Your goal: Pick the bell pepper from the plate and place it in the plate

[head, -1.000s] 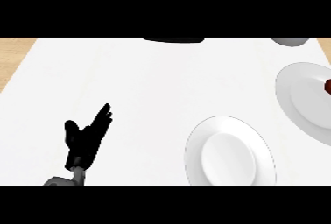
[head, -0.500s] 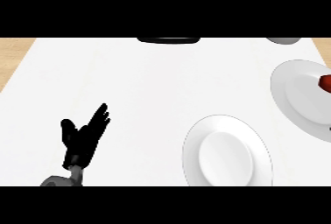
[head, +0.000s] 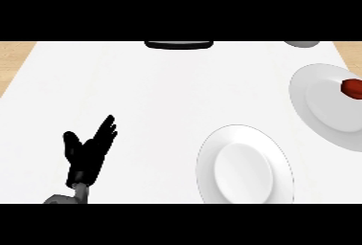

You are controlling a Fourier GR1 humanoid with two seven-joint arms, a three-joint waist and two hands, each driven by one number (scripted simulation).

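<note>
1. The white counter top (head: pixel 163 95) fills most of the head view, with a strip of light wood showing past its far left and far right corners.
2. The left hand (head: pixel 88 152) shows near the counter's near left corner, black, on a grey forearm that enters from the lower edge. Its fingers are straight and spread, pointing up and away, with the thumb held apart to the left; they hold nothing.
3. The right hand does not show.
4. The bell pepper (head: pixel 352 88), dark red, lies on the far plate (head: pixel 318 103) by the counter's right edge; the view's right border cuts off both the pepper and that plate.
5. The near plate (head: pixel 244 165), white and bare, sits toward the counter's near edge, right of centre and just beside the far plate without touching it.
6. A dark, flat object (head: pixel 179 44) lies at the counter's far edge, near the middle; what it is cannot be told.
7. A grey rounded object (head: pixel 304 43) sits at the far right corner, mostly cut off.
</note>
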